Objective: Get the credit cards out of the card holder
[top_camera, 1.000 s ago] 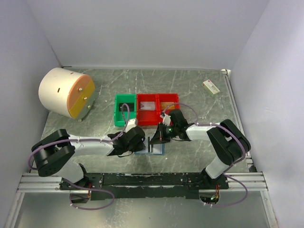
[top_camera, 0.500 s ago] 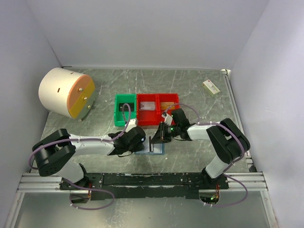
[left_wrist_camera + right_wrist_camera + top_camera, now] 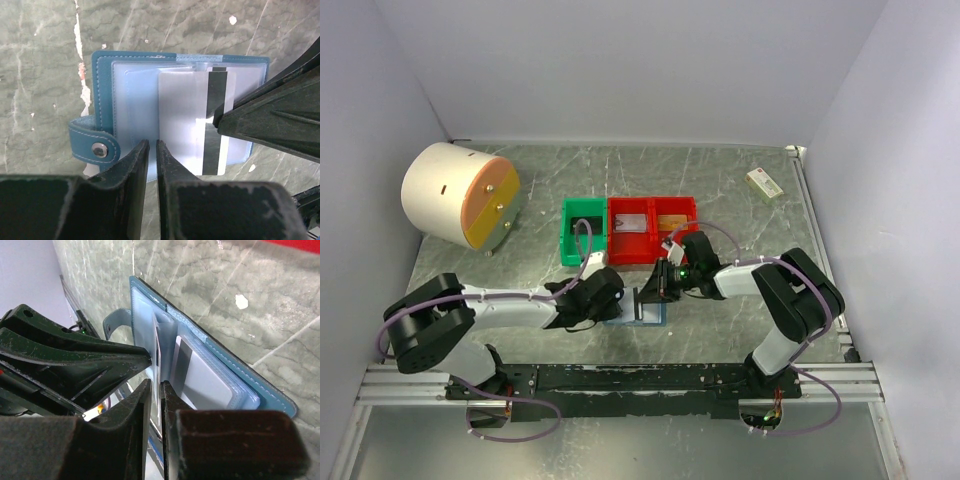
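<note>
A grey-green marbled table point(image 3: 740, 190) fills the middle of the top view. A cream cylinder with an orange face point(image 3: 450, 195) lies at its upper left. A green plastic bin point(image 3: 567, 235) and a red plastic bin point(image 3: 650, 203) sit side by side at centre.

Just below the bins, both arms meet over the small blue bi-fold card holder point(image 3: 102, 95). It lies open on the table, filling the centre of the left wrist view, its clear sleeves fanned up.

The left gripper point(image 3: 150, 150) comes in from the bottom edge of that view. Its jaws are nearly together on a sleeve leaf at the holder's lower edge. The right gripper point(image 3: 156, 390) also has narrow jaws, and a thin pale edge runs into the gap. I cannot tell whether it grips.

A white plastic credit card with a black stripe point(image 3: 182, 120) sticks partway out of a sleeve.

The card looks light, stiff and slick, so it is best pinched flat on its exposed lower end. The floppy sleeves will likely drag along unless the holder is pinned.

A small cream box point(image 3: 764, 182) lies at the upper right.
</note>
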{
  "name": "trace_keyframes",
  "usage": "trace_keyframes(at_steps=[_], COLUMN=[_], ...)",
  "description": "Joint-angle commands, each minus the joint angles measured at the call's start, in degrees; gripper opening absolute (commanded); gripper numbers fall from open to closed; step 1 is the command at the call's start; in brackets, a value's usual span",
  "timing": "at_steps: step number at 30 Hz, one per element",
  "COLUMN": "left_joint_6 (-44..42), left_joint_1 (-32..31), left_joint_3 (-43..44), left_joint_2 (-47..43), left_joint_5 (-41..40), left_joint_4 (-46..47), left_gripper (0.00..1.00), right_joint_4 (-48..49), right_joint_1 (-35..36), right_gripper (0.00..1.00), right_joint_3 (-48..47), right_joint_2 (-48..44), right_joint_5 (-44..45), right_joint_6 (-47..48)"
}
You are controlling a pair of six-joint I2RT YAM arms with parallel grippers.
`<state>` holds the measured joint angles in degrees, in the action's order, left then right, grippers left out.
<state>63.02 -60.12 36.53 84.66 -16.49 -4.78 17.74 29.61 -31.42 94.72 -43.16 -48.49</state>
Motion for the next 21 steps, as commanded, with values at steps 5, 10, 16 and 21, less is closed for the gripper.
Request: trace_keyframes(at_steps=[5, 10, 16, 21], left_joint_6=[0.8, 0.8, 0.6, 1.3], left_joint_1=[-0.1, -0.2, -0.1, -0.1], left_joint_3=[-3.9, -4.5, -3.4, -4.1], left_joint_2=[-3.0, -2.7, -1.2, -1.8], left_joint_5=[-0.8, -0.6, -0.3, -0.8], left_joint_4=[0.6, 1.9, 1.2, 1.1], left_gripper=[0.24, 0.24, 0.23, 0.24], right_joint_4=[5.3, 8.5, 9.6, 8.1], right_joint_1=[0.1, 1.2, 3.0, 3.8], right_gripper=[0.15, 0.16, 0.15, 0.15], right_joint_3=[3.3, 3.1, 1.8, 1.7], right_joint_2=[-0.7, 1.4, 2.7, 2.6], right_joint_5=[-0.2, -0.6, 0.7, 2.1], right_joint_6=[-2.9, -4.8, -5.7, -5.0])
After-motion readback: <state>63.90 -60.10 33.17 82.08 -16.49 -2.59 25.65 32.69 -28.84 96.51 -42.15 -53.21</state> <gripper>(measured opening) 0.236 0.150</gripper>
